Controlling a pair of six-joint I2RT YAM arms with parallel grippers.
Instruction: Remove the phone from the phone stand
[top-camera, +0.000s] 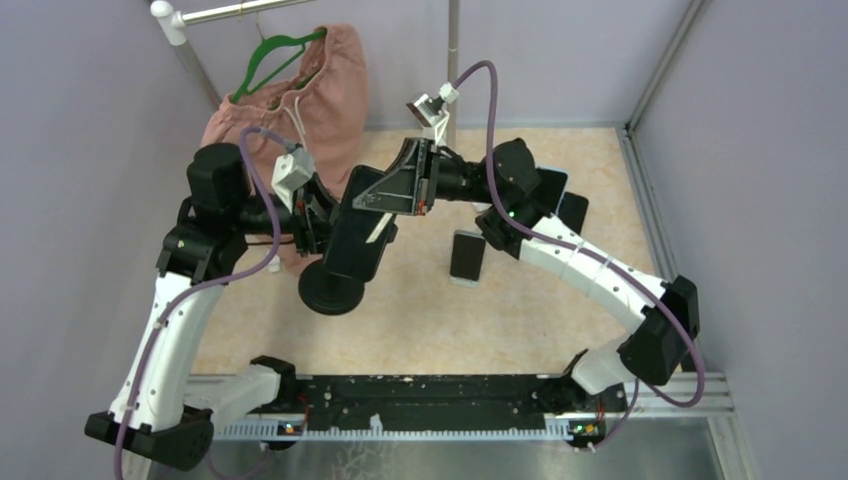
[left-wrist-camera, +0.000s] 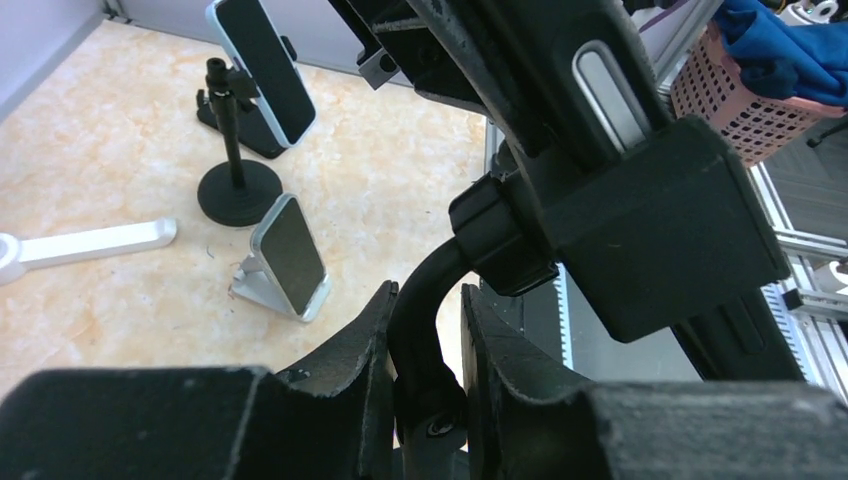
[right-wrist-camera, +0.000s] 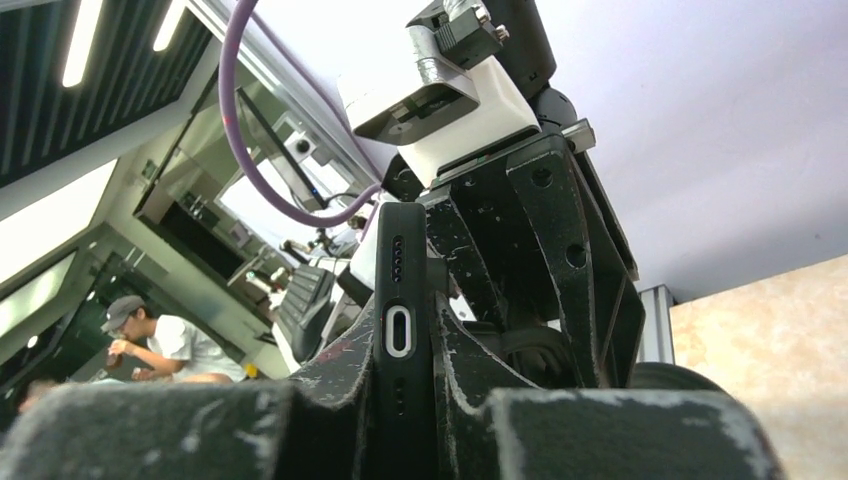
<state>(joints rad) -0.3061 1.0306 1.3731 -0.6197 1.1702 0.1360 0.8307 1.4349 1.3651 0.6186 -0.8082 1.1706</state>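
Note:
A black phone (top-camera: 352, 243) sits in the clamp of a black stand with a round base (top-camera: 332, 291). My left gripper (top-camera: 316, 222) is shut on the stand's curved black neck (left-wrist-camera: 422, 320), which runs up between the fingers (left-wrist-camera: 428, 290) to the clamp block (left-wrist-camera: 655, 225). My right gripper (top-camera: 388, 198) is shut on the phone. In the right wrist view the phone's bottom edge with its charging port (right-wrist-camera: 399, 331) stands upright between the jaws (right-wrist-camera: 405, 300). The phone's side edge with a silver button (left-wrist-camera: 610, 82) shows above the clamp.
A second phone leans on a silver stand (top-camera: 467, 256), also seen in the left wrist view (left-wrist-camera: 289, 256). A third phone sits on a black pole stand (left-wrist-camera: 262, 70) at the back right (top-camera: 558, 200). A pink garment on a green hanger (top-camera: 315, 95) hangs behind. A pink basket (left-wrist-camera: 745, 105) stands off the table.

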